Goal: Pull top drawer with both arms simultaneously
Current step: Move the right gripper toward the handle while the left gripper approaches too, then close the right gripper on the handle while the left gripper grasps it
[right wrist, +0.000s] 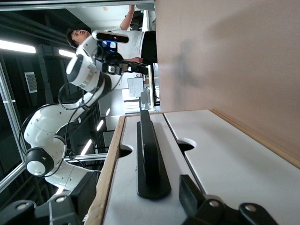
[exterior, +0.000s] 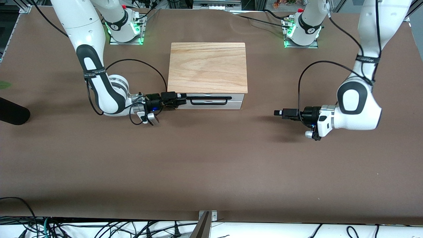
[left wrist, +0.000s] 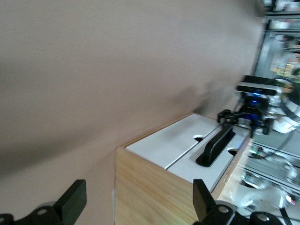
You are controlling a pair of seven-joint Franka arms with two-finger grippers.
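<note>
The top drawer (exterior: 236, 97) is shut, its white front under the cabinet's wood top (exterior: 208, 66). Its black wire handle (exterior: 210, 100) runs along the front. My right gripper (exterior: 183, 99) is open at the handle's end toward the right arm's end of the table. In the right wrist view its fingers (right wrist: 190, 190) stand on either side of the handle (right wrist: 149, 154), not closed on it. My left gripper (exterior: 276, 112) is open and empty, well above the table, apart from the cabinet on the left arm's side. The left wrist view shows the cabinet's wood side (left wrist: 150, 192), the handle (left wrist: 216, 145) and my right gripper (left wrist: 246, 123).
A second white drawer front (exterior: 214, 106) lies below the top one. A black rounded object (exterior: 13, 112) lies at the table's edge toward the right arm's end. A metal bracket (exterior: 205, 224) sits at the table's near edge. A person (right wrist: 126, 40) stands off the table.
</note>
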